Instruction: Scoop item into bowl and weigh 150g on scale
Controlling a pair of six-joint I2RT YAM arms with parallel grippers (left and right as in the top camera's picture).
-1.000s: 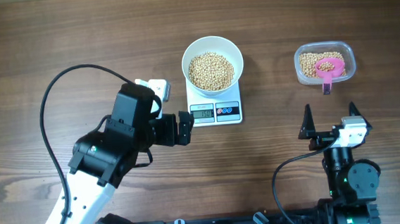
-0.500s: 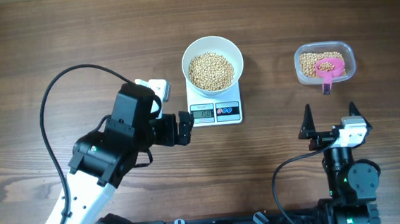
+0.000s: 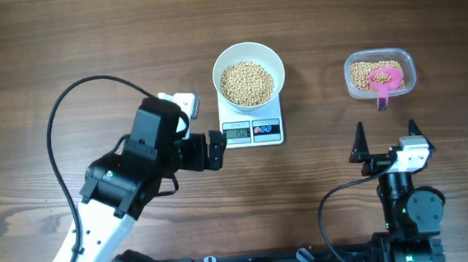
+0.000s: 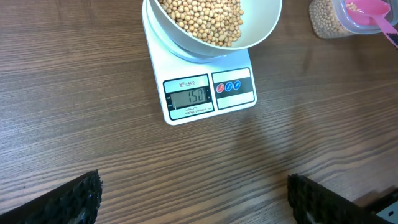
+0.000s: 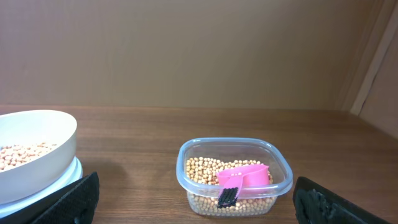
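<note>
Beans (image 3: 246, 82) fill the bowl (image 3: 218, 69) on the scale (image 3: 253, 132), upper centre; display seemingly reads 150. Left jaws, right jaws: wide, empty.

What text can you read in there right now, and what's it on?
"150" on the display of the scale.
"SF-400" above it, first letter unsure.
Fine print below the display and the button marks: too small to read.
No other text visible.
</note>
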